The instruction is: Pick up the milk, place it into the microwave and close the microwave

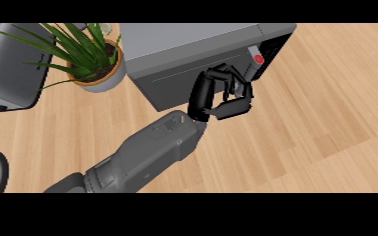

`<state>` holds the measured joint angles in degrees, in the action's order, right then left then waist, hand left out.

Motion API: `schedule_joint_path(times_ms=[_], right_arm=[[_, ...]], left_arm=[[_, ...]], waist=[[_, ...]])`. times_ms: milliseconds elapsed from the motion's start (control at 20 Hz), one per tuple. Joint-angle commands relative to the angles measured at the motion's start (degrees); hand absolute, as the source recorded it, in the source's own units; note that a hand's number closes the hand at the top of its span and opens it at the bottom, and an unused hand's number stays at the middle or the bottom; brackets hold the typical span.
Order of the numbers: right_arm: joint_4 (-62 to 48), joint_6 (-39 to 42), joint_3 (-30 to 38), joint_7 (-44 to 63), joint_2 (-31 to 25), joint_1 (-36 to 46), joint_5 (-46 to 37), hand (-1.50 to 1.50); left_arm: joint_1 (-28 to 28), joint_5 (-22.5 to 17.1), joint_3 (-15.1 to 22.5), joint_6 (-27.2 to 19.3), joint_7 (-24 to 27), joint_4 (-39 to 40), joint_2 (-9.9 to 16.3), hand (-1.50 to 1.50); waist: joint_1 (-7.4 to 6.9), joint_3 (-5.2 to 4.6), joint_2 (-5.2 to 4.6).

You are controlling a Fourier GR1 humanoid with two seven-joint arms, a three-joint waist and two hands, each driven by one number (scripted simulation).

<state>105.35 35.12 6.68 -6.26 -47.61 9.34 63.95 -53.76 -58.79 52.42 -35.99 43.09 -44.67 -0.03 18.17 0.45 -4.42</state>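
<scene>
Pale wooden planks make up the counter (317, 120), seen steeply from above in the head view, the only view on offer. At the far side stands the microwave (192, 40), a grey box. Its near face looks flat but for a grey door handle with a red spot on its end, beside a dark panel at its right end. To the left of it is a potted plant (92, 62), and a dark appliance (18, 70) is cut off by the left edge.

One grey forearm comes in from the near left and ends in the left hand (221, 97), just in front of the microwave's near right corner, below the red spot. Its fingers (218, 75) are curled inward toward the thumb, and the lower part of the door handle shows between them. Whether they touch the grey face I cannot tell. The right hand is out of view.

The milk shows nowhere – not on the counter and not in the hand. If it is already inside, I judge only the door is left to deal with. A milk carton would likely be light, stiff enough to hold, easy to tip – best taken round its middle, upright
</scene>
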Motion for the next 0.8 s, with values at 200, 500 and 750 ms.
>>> schedule_joint_path(times_ms=[200,500,750], right_arm=[[0.9,2.6,-0.4,0.5,-0.8,-0.5,2.6,-1.5],[0.8,2.4,1.8,0.9,-2.4,-1.2,3.9,-1.5],[2.0,1.9,2.7,1.2,-2.8,-3.0,4.3,-1.5]], left_arm=[[-1.9,-2.9,-1.1,-2.8,-5.5,9.1,0.0,1.5],[-0.6,-4.9,-1.1,-5.9,-5.6,10.6,0.0,1.5],[0.2,-7.0,-0.8,-3.6,-5.7,10.9,0.4,-1.5]], waist=[[-0.59,-0.2,-0.62],[-2.63,-0.39,0.03],[-3.86,-0.48,0.42]])
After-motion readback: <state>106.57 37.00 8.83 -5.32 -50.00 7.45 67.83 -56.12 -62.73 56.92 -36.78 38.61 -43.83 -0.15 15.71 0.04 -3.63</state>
